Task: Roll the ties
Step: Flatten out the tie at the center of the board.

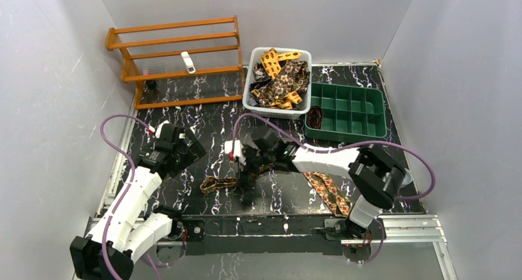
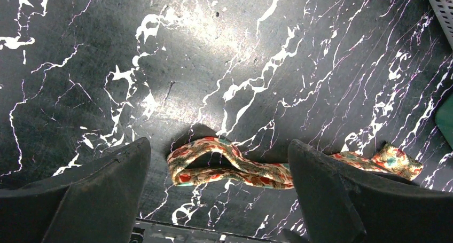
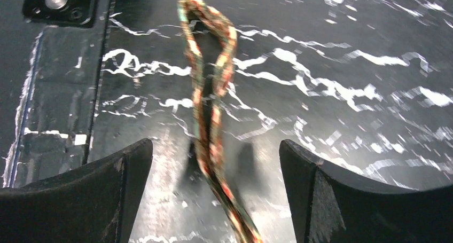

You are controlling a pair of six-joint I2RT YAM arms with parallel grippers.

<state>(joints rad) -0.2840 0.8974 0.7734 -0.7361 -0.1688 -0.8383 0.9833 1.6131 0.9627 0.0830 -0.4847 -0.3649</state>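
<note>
One patterned red-and-olive tie [image 1: 218, 183] lies on the black marbled table, its narrow end folded into a loop [image 2: 213, 165] and its wide end [image 1: 329, 192] near the right arm's base. My right gripper [image 1: 245, 176] hangs over the narrow part, open. In its wrist view the tie [image 3: 211, 93] runs blurred between the spread fingers [image 3: 215, 142], touched by neither. My left gripper [image 1: 184, 149] is up and to the left of the loop, open and empty [image 2: 218, 143]. More ties fill the white basket [image 1: 247, 95].
A green compartment tray [image 1: 381, 111] at the back right holds a small dark coil [image 1: 314, 116] in its near left cell. A wooden rack [image 1: 175, 58] stands at the back left. White walls enclose the table, and a metal rail [image 1: 277, 224] runs along the near edge.
</note>
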